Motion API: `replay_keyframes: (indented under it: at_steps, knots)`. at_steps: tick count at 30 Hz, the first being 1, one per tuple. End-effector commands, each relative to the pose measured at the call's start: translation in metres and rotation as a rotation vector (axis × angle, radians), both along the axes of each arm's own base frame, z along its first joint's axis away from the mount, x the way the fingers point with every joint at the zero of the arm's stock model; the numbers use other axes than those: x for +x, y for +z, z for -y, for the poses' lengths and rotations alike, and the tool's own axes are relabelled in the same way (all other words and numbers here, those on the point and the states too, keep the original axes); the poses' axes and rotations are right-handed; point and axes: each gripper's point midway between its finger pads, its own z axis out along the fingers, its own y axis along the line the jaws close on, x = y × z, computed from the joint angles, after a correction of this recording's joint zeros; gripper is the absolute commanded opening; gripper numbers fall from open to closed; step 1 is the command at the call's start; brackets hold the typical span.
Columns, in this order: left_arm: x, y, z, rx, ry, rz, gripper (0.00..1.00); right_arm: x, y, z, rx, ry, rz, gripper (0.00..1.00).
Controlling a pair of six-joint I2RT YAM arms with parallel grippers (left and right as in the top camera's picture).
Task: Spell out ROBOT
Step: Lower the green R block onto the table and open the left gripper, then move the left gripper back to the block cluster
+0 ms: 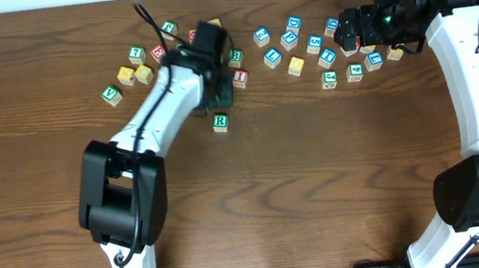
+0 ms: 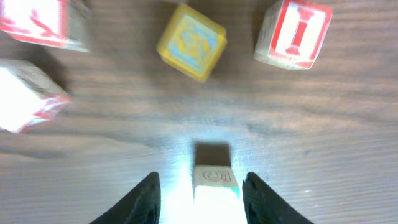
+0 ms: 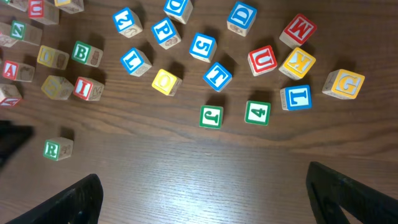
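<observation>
The green R cube (image 1: 221,122) stands alone on the table (image 1: 319,188), nearer than the other cubes. In the left wrist view it (image 2: 214,183) sits between the fingers of my left gripper (image 2: 200,177), which is open with a gap on each side. A green B cube (image 3: 84,53), a blue T cube (image 3: 217,76) and yellow-faced cubes (image 3: 166,81) (image 3: 53,57) lie farther back. My right gripper (image 3: 202,171) hangs wide open over bare wood, near the right cluster (image 1: 351,33).
A yellow cube (image 2: 191,42) and a red I cube (image 2: 292,34) lie just beyond the left fingers, with red-lettered cubes (image 2: 37,25) to their left. Several blue, green and red cubes (image 1: 330,50) are scattered at the back right, others (image 1: 131,74) at the back left.
</observation>
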Motion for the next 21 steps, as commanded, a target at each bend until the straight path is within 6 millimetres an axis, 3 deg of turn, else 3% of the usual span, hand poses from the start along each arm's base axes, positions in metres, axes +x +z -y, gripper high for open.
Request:
replay_keyframes:
  at_steps: [1,6,14,17,21]
  knots:
    - [0.022,0.040,-0.013,0.011,0.005,0.057,0.42,0.002,0.008,-0.002,-0.004,0.013,0.023,0.99]
    - [0.026,0.076,-0.029,0.016,0.022,0.062,0.43,0.002,0.008,-0.002,-0.004,0.013,0.023,0.99]
    - [0.029,0.110,-0.058,0.012,0.081,0.083,0.43,0.002,0.008,-0.002,-0.004,0.013,0.023,0.99]
    - [0.027,0.123,-0.070,0.012,0.090,0.108,0.43,0.015,0.015,-0.002,-0.002,0.013,0.085,0.99]
    - [0.023,0.137,-0.083,0.011,0.108,0.125,0.43,0.016,0.015,-0.002,-0.003,0.013,0.088,0.99]
